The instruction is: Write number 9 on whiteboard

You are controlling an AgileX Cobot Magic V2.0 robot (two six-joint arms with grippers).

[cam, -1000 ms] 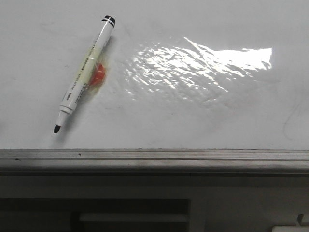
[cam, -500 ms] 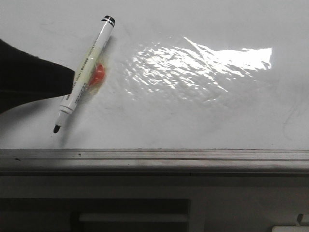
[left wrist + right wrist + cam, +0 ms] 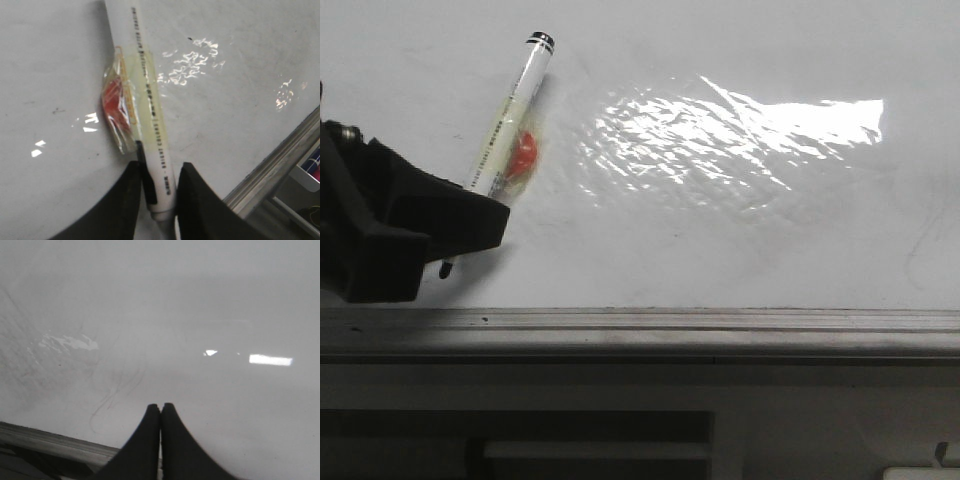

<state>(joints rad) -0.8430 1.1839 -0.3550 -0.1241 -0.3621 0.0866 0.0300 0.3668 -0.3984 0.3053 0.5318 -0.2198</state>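
Note:
The whiteboard (image 3: 750,250) is glossy white with film glare and faint smudges; no number 9 shows on it. A white marker (image 3: 515,100) with a black end cap lies slanted on it, an orange piece (image 3: 523,155) taped to its side. My left gripper (image 3: 470,215) is at the marker's nib end. In the left wrist view its fingers (image 3: 159,172) close on the marker barrel (image 3: 150,125) from both sides, just below the orange piece (image 3: 115,97). My right gripper (image 3: 161,407) is shut and empty over the bare board; it is out of the front view.
The grey metal edge rail (image 3: 640,325) runs along the board's near edge and shows in the wrist views (image 3: 270,167) (image 3: 50,442). Below it are dark shelves. Faint grey scribble marks (image 3: 110,395) lie on the board ahead of the right gripper.
My left gripper has come in from the left, down over the marker's nib end, and closed on it. The marker has shifted slightly, standing a little steeper.

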